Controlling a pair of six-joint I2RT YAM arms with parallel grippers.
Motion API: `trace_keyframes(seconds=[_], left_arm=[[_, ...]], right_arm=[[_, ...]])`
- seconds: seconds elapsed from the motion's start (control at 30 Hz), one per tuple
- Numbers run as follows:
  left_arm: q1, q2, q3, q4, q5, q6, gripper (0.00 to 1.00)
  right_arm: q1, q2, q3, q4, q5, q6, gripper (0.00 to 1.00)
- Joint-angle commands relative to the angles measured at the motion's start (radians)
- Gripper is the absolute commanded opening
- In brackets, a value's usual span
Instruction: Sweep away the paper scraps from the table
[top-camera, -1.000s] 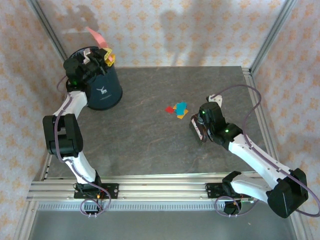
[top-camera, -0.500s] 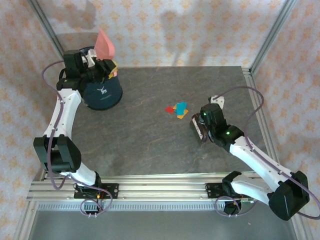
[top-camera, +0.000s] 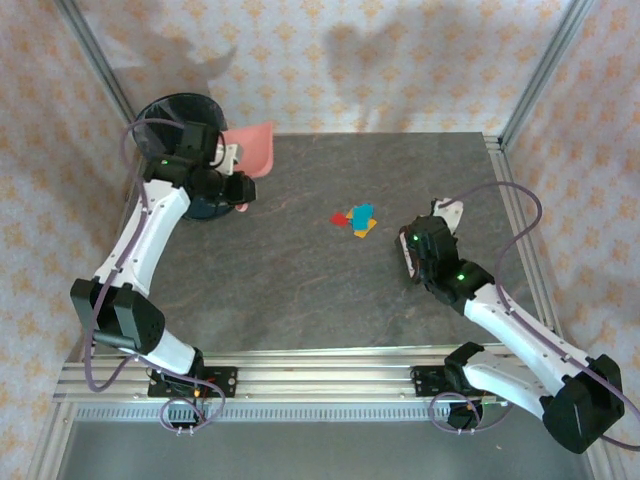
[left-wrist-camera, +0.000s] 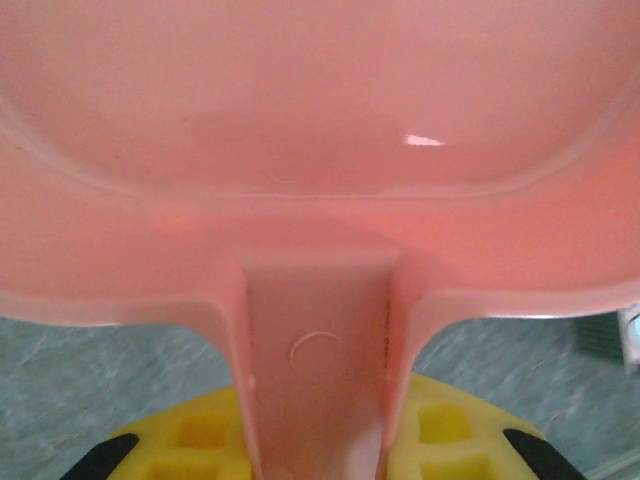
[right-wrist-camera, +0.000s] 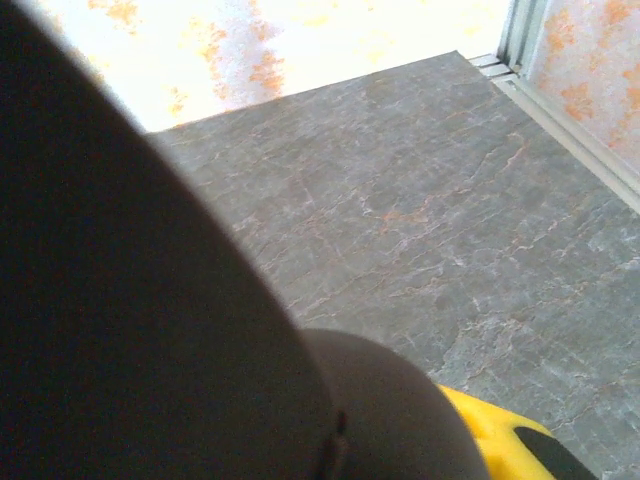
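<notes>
- Near the middle of the table (top-camera: 300, 290), a little toward its far right, you have the paper scraps (top-camera: 356, 218) lying in one small cluster of red, yellow-orange and teal. That heap is what is left to clear.
- Elsewhere on the stone surface you can see no stray pieces, so the job looks well along, with one load to go.
- Your left gripper (left-wrist-camera: 320, 445) is pinched on the handle of the pink dustpan (left-wrist-camera: 320, 120). It holds the pan beside the dark bin (top-camera: 185, 108) at the far left, well apart from the scraps.
- The pan face seen from the left wrist carries no scraps. The inside of the bin is too dark to tell what it holds.
- Your right gripper (top-camera: 418, 250) sits near the cluster, on its right, with its jaws pressed together on a dark rounded thing (right-wrist-camera: 150, 300). That is probably a brush handle, though you cannot confirm it.
- What probably remains is to bring the pan over to the cluster, push the pieces in, and tip them into the bin.
</notes>
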Motion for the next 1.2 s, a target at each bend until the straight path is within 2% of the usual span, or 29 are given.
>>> trace_keyframes(seconds=[0.0,0.37,0.63,0.8,0.97,1.17], left_arm=[[-0.048,-0.012,-0.001,-0.114,-0.162,0.113,0.0],[-0.183,0.098,0.018,-0.216,-0.324,0.189,0.0],[-0.268,0.214,0.043,-0.291,-0.366,0.25,0.0],[-0.305,0.283,0.054,-0.332,-0.369,0.3,0.0],[-0.324,0.343,0.068,-0.349,-0.306,0.358,0.0],[-0.337,0.427,0.099,-0.349,-0.3,0.364,0.0]], right_arm=[[-0.005,-0.006,-0.003,0.073,0.094,0.02,0.0],[-0.005,0.104,0.045,0.181,0.17,-0.079,0.0],[-0.006,0.216,0.109,0.254,0.188,-0.178,0.0],[-0.014,0.295,0.153,0.294,0.16,-0.231,0.0],[-0.026,0.377,0.203,0.323,0.108,-0.273,0.0],[-0.027,0.463,0.254,0.34,0.08,-0.268,0.0]])
